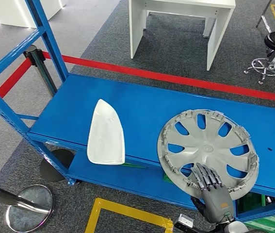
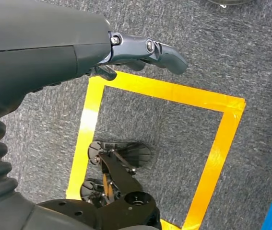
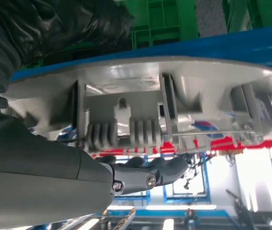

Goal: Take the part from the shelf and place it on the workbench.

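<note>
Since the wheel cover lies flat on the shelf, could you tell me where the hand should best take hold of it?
Probably at the near rim. The wheel cover lies flat, inner side up, with its near edge overhanging the front of the blue shelf. The right hand comes from that side, fingers over the rim, thumb beside it. The openings between spokes would also admit fingers.

Grey wheel cover (image 3: 145,91) rim on blue shelf (image 3: 235,45), right hand (image 3: 90,177) fingers (image 3: 156,175) above

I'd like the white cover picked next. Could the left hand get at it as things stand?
Probably yes, after lifting: the left hand hangs open over the floor, and the white cover lies unobstructed at the shelf's front edge.
</note>
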Robot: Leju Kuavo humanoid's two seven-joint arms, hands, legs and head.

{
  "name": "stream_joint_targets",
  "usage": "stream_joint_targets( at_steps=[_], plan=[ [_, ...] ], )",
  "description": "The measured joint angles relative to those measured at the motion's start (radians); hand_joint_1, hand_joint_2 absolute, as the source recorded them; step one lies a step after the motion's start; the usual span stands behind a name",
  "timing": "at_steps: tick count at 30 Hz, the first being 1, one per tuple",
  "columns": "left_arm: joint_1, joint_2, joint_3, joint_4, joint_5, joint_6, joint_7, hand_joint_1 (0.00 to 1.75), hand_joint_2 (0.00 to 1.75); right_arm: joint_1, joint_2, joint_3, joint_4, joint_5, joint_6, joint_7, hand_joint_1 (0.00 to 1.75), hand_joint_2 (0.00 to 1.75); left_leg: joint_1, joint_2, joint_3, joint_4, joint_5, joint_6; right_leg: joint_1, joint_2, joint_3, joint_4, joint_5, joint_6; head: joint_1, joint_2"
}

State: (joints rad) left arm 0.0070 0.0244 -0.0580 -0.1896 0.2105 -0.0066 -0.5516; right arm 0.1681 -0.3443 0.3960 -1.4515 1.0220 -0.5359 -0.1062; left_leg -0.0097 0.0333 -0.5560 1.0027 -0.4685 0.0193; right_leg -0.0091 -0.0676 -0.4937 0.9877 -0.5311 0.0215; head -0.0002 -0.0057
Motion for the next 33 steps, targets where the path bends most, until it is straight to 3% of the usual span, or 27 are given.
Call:
stream_joint_targets(
  at_steps=[3,7,14,21,33],
  plan=[
    [-0.001,0.001,-0.007,0.0,-0.004,-0.001,0.001,0.0,1.75,-0.026,0.01,-0.015,0.038,-0.01,0.028,-0.012,0.0,1.75,0.0,0.0,0.0,0.0,0.0,0.0,0.0,0.0,0.002,0.0,0.0,0.0,0.0,0.0],
    [-0.002,0.002,-0.014,0.0,-0.01,-0.003,0.001,0.0,1.75,-0.052,0.021,-0.03,0.08,-0.011,0.042,-0.015,1.75,1.75,0.0,0.0,0.002,0.0,0.0,0.0,0.0,0.001,0.0,0.0,0.0,0.0,0.0,0.0],
    [-0.005,0.005,-0.014,0.0,-0.011,-0.005,0.006,0.0,1.75,-0.077,0.038,-0.058,0.131,-0.03,0.046,-0.044,1.75,1.75,0.0,0.0,0.004,0.0,0.0,0.0,0.0,0.001,0.001,0.0,0.0,0.0,0.0,0.0],
    [-0.004,0.005,-0.014,0.0,-0.009,0.006,0.006,0.0,1.75,-0.056,0.092,-0.108,0.125,-0.178,0.002,-0.145,1.75,1.75,0.0,0.001,0.005,0.0,0.0,0.0,0.0,0.001,0.002,0.0,0.001,0.001,0.0,0.0],
    [0.002,0.005,-0.014,0.004,0.012,0.023,-0.008,0.0,1.75,0.059,0.175,-0.154,-0.07,-0.255,-0.114,-0.261,1.75,1.75,0.0,0.001,0.002,0.0,0.0,0.0,0.0,0.001,0.01,0.0,0.0,0.0,0.0,0.0]
  ],
)
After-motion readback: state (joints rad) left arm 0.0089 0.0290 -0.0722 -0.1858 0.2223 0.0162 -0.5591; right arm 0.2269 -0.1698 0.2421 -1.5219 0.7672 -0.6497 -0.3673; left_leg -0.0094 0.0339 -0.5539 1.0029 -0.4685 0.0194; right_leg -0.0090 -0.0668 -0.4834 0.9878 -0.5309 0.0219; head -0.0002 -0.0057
